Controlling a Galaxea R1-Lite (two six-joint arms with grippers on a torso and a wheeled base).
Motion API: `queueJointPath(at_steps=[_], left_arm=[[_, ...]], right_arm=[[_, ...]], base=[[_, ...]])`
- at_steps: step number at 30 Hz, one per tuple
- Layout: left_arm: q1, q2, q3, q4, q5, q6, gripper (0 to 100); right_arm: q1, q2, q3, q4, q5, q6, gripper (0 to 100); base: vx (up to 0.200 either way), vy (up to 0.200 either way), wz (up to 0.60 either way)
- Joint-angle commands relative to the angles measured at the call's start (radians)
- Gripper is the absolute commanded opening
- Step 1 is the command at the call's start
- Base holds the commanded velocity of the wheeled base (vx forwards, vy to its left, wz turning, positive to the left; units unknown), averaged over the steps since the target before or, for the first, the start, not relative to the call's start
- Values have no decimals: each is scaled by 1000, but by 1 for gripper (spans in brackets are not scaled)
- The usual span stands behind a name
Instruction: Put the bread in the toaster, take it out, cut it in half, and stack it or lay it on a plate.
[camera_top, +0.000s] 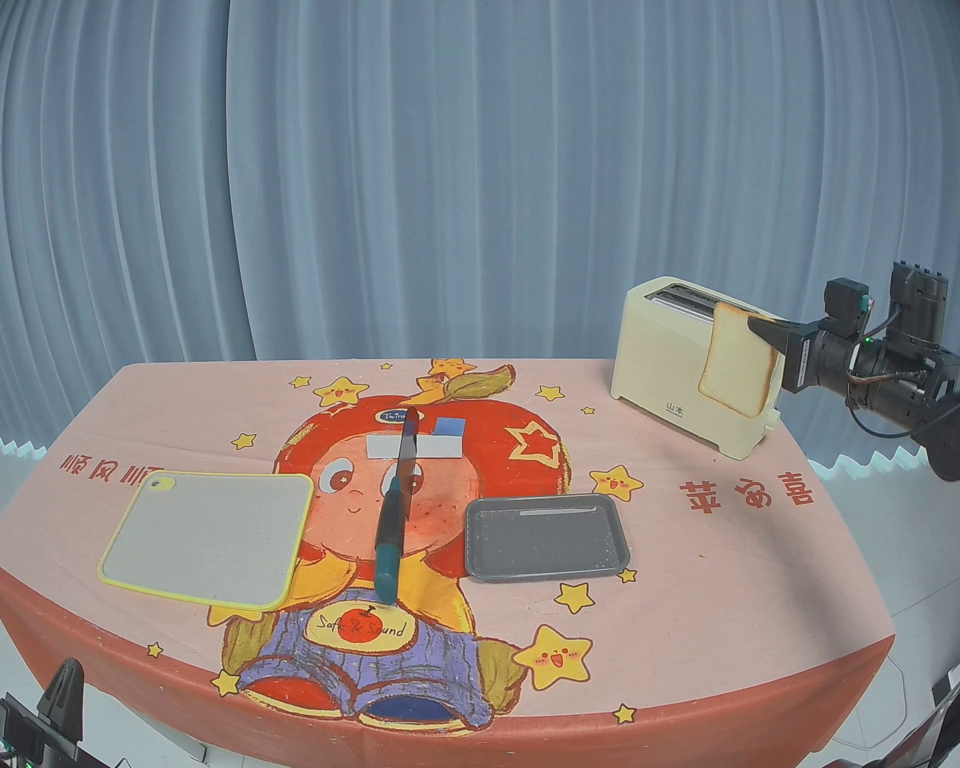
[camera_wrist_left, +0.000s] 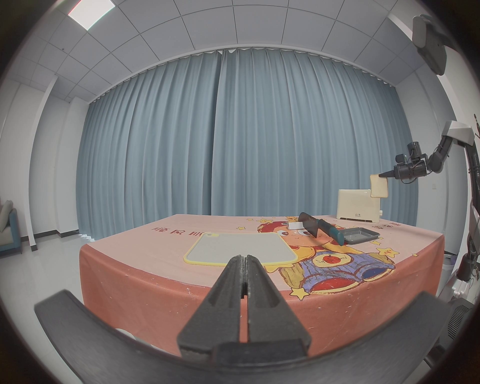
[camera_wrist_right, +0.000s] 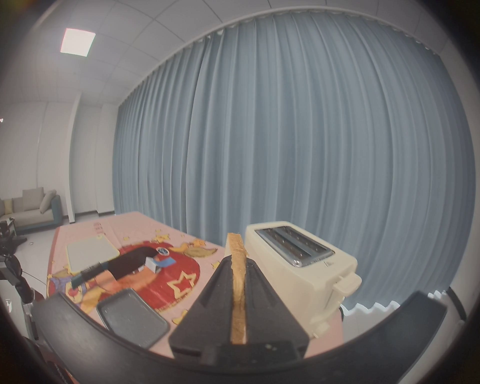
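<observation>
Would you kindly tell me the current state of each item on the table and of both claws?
toaster: slots empty
bread: whole, upright, gripped beside the toaster
right claw: shut on the bread
left claw: shut, empty
knife: lying unused, blade on a small block
cutting board: bare
tray: empty

Right claw (camera_top: 768, 328) raised, pinching the bread (camera_top: 738, 360); left claw (camera_wrist_left: 245, 260) closed, low.

Right gripper (camera_top: 768, 330) pinching bread (camera_top: 738, 362) upright — just beside toaster (camera_top: 668, 365), knife (camera_top: 389, 540) between board (camera_top: 205, 540) and tray (camera_top: 545, 540)
</observation>
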Motion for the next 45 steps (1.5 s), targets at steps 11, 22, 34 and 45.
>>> queueJointPath(at_steps=[11,22,34,45], left_arm=[[1,1,18,0,0,0,0],[1,1,18,0,0,0,0],[1,1,18,0,6,3,0],[1,1,18,1,6,3,0]], right_arm=[[119,-50,339,-504,-42,227,0],[148,-33,458,-777,-57,247,0],[188,-35,464,-790,-82,238,0],[231,-42,480,-810,-82,236,0]], base=[[0,0,0],[0,0,0],[0,0,0],[0,18,0]])
